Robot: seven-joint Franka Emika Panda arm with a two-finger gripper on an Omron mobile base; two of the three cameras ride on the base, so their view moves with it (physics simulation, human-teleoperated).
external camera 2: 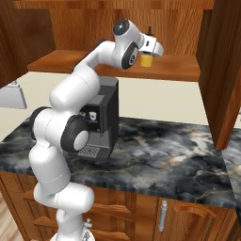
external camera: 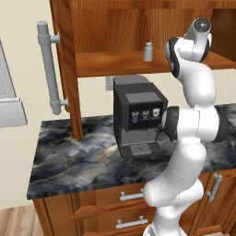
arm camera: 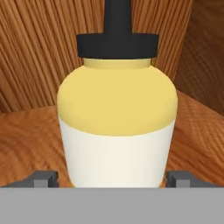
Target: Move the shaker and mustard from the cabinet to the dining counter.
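The mustard (arm camera: pixel 118 118), a yellow squeeze bottle with a dark nozzle cap, stands upright on the cabinet shelf (external camera 2: pixel 179 68). In the right base view the mustard (external camera 2: pixel 147 60) sits just beyond my hand. My gripper (arm camera: pixel 113 178) is open, with one dark fingertip (arm camera: pixel 43 179) on each side of the bottle's lower body and a small gap at each side. In the right base view the gripper (external camera 2: pixel 150 52) reaches into the cabinet at shelf height. The grey shaker (external camera: pixel 148 52) stands upright on the same shelf (external camera: pixel 106 62), to the left of my arm.
A black coffee machine (external camera: pixel 138 115) stands on a dark marbled counter (external camera: pixel 78 156) under the shelf; I cannot tell whether this is the dining counter. An open cabinet door with a grey bar handle (external camera: pixel 48 69) hangs at the left, another door (external camera 2: pixel 226 70) at the right.
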